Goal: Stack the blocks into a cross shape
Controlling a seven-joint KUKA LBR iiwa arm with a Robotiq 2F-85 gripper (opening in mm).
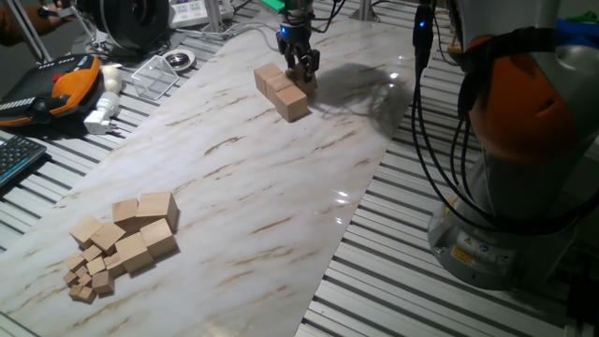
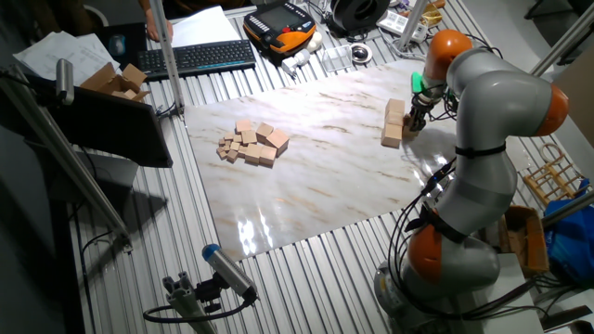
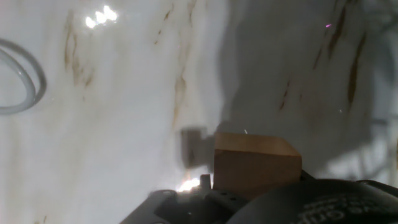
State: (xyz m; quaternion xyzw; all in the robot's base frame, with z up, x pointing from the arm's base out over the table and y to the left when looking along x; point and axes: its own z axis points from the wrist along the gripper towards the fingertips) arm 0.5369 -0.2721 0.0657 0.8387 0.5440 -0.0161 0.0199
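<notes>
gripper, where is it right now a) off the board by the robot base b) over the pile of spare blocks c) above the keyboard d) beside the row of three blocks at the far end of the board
d, the gripper sits low right next to the row of three blocks, far across the marble board from the pile of spare blocks.

The gripper [image 2: 415,119] sits beside a row of blocks [image 2: 393,124] (loose blocks [image 2: 253,144] lie well apart).
</notes>
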